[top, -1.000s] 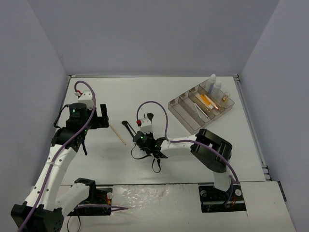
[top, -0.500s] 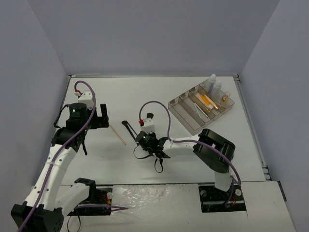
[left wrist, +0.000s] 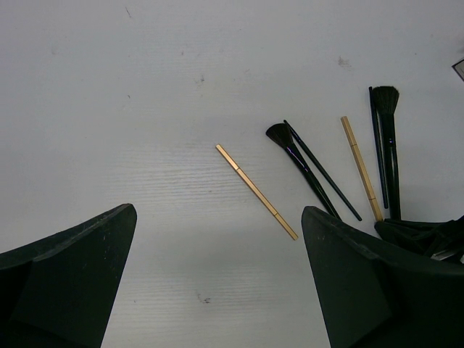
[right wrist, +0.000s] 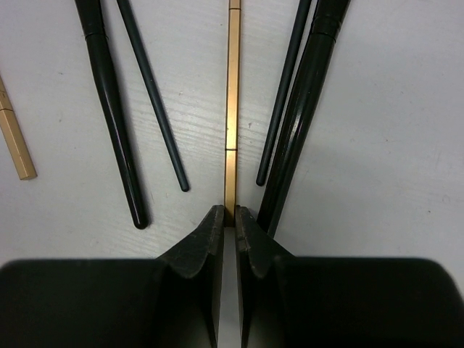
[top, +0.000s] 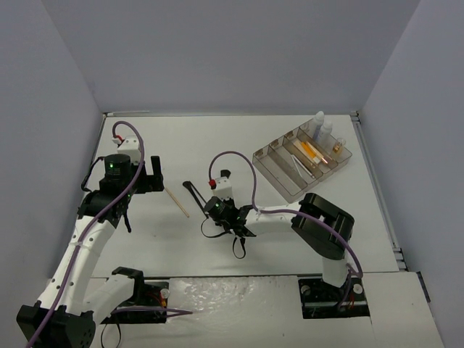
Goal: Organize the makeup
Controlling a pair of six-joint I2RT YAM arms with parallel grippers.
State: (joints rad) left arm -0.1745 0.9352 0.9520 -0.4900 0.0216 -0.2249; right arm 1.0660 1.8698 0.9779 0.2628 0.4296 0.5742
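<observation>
Pinching the near end of the gold stick (right wrist: 231, 109) lying on the table (right wrist: 377, 181) toward twelve o'clock between black brushes (right wrist: 110, 109), the right gripper (right wrist: 227, 216) clamps it, seemingly light, stiff, slick, likely to pivot, while the left gripper (left wrist: 217, 217) gapes open.

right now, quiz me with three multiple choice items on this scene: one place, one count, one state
1. In the top view, where is the clear tray? A near left, B centre, C far right.
2. How many tan sticks lie loose in the left wrist view? A one, B two, C five.
3. The right gripper is: A shut on a tan stick, B wide open, C shut on a black brush.

Answers: 1 C, it sits toward the far right corner. 2 B, one lies alone and the other lies farther right. 3 A, its fingertips pinch the stick's end.
</observation>
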